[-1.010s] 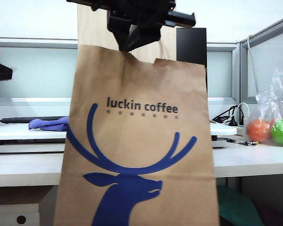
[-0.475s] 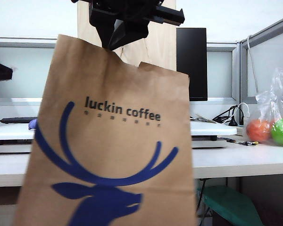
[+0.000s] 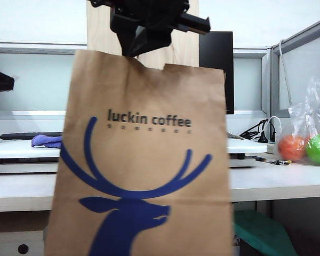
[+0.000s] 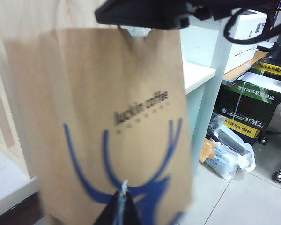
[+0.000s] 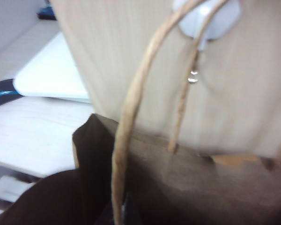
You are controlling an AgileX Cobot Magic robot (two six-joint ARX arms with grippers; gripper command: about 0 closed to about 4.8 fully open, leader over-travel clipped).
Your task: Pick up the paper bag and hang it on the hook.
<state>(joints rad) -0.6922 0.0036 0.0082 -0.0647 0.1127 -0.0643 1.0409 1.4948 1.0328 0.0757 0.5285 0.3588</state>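
The brown paper bag (image 3: 144, 160) with the blue deer logo hangs in the air and fills the middle of the exterior view. My right gripper (image 3: 134, 49) is above it, shut on the bag's top. In the right wrist view a twine handle (image 5: 126, 117) runs from that gripper (image 5: 124, 216) up to the white hook (image 5: 210, 21) on the wooden board (image 5: 253, 93); whether the loop sits on the metal prong (image 5: 193, 77) I cannot tell. My left gripper (image 4: 120, 206) stays apart, fingers together, looking at the bag (image 4: 117, 117) from the side.
A clear plastic bag of orange and green fruit (image 3: 308, 145) lies at the desk's right. A black monitor (image 3: 217, 69) stands behind the bag, a purple cloth (image 3: 45, 141) to its left. Paper boxes (image 4: 253, 98) stand on the floor.
The bag swung left with my right gripper, then came back toward the right and hangs straighter. It ends slightly left of where it was a second ago.
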